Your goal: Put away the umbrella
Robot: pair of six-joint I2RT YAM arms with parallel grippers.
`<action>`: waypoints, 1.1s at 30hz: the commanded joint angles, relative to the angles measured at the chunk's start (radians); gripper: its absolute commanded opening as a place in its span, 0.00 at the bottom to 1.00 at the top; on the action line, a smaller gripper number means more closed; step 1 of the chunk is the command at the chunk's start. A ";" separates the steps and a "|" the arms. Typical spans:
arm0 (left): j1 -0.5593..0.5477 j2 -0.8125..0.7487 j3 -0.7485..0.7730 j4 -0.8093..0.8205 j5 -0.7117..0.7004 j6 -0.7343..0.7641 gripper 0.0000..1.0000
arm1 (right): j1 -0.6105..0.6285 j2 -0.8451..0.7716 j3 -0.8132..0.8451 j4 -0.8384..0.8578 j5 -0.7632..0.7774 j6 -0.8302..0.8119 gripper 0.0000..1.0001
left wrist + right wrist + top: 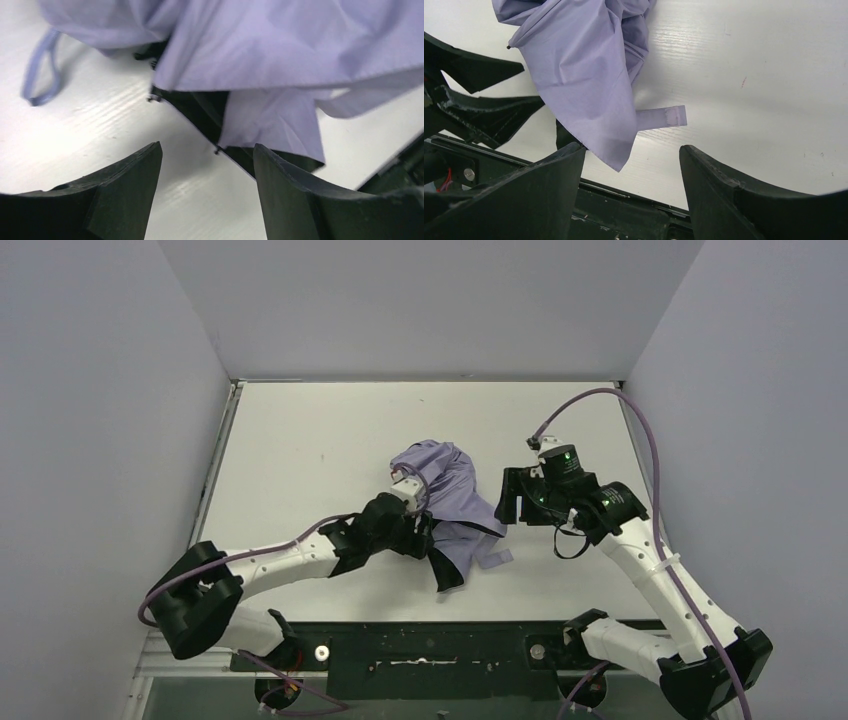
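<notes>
Left gripper (418, 532), seen from the overhead camera, moves above the near-left side of a crumpled compact umbrella (450, 485) of pale lavender fabric with black lining. The umbrella lies collapsed but unwrapped near the middle of the white table (300, 440), and the right gripper (510, 498) hovers just beside its right edge. From the left wrist camera, the left gripper's black fingers (130, 195) stand apart and empty. Loose canopy folds and a black-lined hem lie just ahead of them, and a thin lavender wrist loop (42, 70) rests on the table to the left. From the right wrist camera, the right gripper's jaws are also spread with nothing clamped, above a drooping fabric corner and a flat lavender closure tab (664, 117). The fabric looks light, soft and slippery, likely to slide out of a shallow pinch, and the thin ribs seem easy to bend. The firmer bundled core, or the handle, which is hidden here, would probably give a safer hold.
</notes>
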 commanded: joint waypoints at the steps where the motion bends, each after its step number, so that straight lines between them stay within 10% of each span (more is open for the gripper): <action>1: 0.019 0.043 0.098 -0.120 -0.230 0.003 0.60 | 0.002 -0.011 0.047 0.042 0.002 -0.029 0.71; 17: 0.336 -0.224 0.161 -0.354 0.000 0.123 0.50 | -0.033 0.198 0.147 0.222 0.116 -0.206 0.75; 22: 0.496 -0.064 0.284 -0.475 0.093 0.071 0.36 | -0.163 0.387 0.246 0.178 0.062 -0.185 0.72; 33: 0.489 0.243 0.383 -0.429 0.201 0.028 0.24 | -0.189 0.705 0.350 0.317 0.001 -0.226 0.62</action>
